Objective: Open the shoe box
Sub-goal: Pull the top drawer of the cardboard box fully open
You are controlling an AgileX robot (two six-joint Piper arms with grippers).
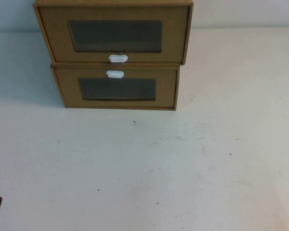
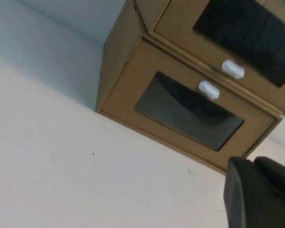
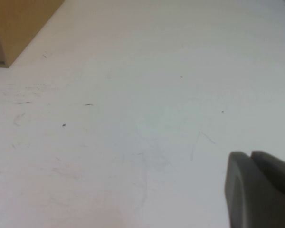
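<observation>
Two closed boxes (image 1: 144,57) sat stacked at the far side of the table (image 1: 144,168); the left gripper (image 2: 252,164) and right gripper (image 3: 251,156) hung apart from them, both with fingers pressed together.

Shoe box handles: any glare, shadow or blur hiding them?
High view: even light, no glare; upper handle and lower handle stand out, soft shadow on the table left of the box stack. Left wrist view: blurred, faint reflection in the lower window; left tool shut, near the boxes. Right wrist view: bright, washed table; right tool shut, over the table away from the boxes.
</observation>
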